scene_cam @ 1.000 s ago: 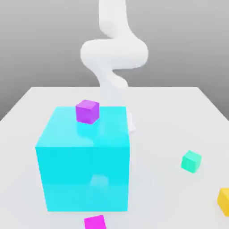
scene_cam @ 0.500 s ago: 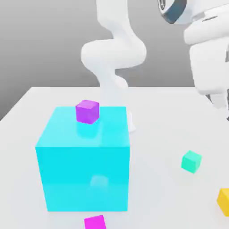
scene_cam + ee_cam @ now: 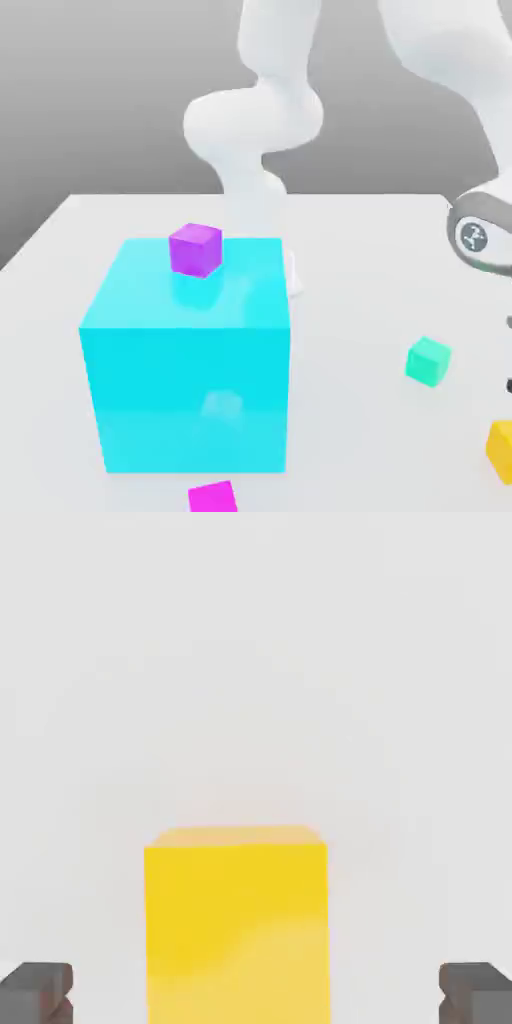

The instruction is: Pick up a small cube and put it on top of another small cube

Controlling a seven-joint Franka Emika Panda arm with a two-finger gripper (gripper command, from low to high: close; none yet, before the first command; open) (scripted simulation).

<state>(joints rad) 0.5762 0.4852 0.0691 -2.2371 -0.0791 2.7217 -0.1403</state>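
The small cube (image 3: 236, 922) is yellow, with a slightly paler tone on its upper face, and its surface is plain and smooth. In the hand view it stands on the pale table (image 3: 250, 662) and it looks large, with sharp straight edges. In the exterior view the same small cube (image 3: 501, 450) sits at the lower right edge of the frame, cut by the border, and there it is far smaller than the big cyan block (image 3: 188, 350) in the left half of the picture.

The gripper (image 3: 256, 997) is released: its two dark fingertips (image 3: 38, 992) stand wide apart at the two lower corners of the hand view. The small cube lies between them, with a clear gap of bare table on each side, so neither fingertip touches it. Nothing is held.

In the exterior view the white arm (image 3: 440, 60) comes down along the right side of the frame, and its grey wrist joint is above the small cube.

A purple cube (image 3: 194, 249) rests on the top of the big cyan block, near its back edge. A green cube (image 3: 428, 361) lies on the table at the right, near the small cube but apart from it. Another purple cube (image 3: 213, 497) lies at the bottom edge, just in front of the big cyan block.
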